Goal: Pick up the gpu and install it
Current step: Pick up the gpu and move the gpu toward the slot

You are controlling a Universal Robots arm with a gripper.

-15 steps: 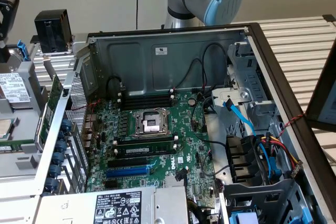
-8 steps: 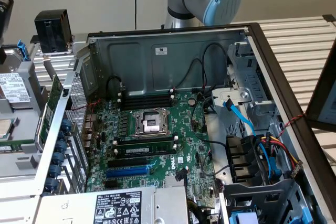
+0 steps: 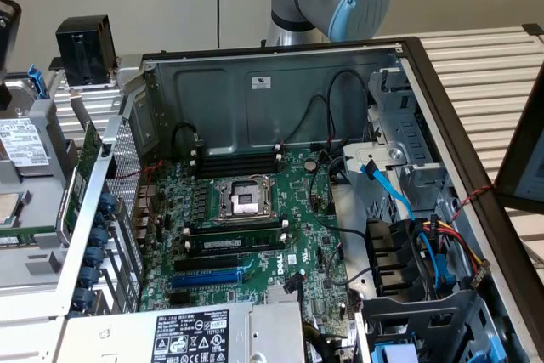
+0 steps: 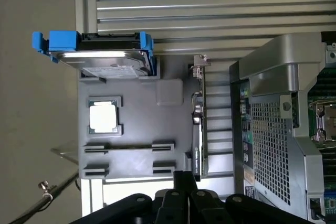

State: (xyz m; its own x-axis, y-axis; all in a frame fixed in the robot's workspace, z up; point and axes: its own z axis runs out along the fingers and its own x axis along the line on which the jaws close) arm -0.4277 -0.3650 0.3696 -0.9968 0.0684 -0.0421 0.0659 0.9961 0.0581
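Note:
The gpu (image 4: 199,129) stands on edge in a slot of a grey parts tray (image 4: 136,124), seen edge-on, with its silver bracket (image 4: 198,64) at one end. In the exterior view the gpu (image 3: 87,152) shows as a green card upright on the tray, just outside the computer case's perforated side on the exterior view's left. My gripper (image 4: 183,176) hangs over the tray with its black fingers (image 4: 178,195) shut together and nothing between them. Its tip lies close to the card's end away from the bracket, apart from it.
The open case (image 3: 280,82) holds the green motherboard (image 3: 297,210) with a blue slot (image 3: 208,278), memory sticks, cables and a drive cage. The tray also carries a hard drive (image 4: 102,59) in blue rails and a processor chip (image 4: 103,117). A black boxy part (image 3: 85,47) stands behind the tray.

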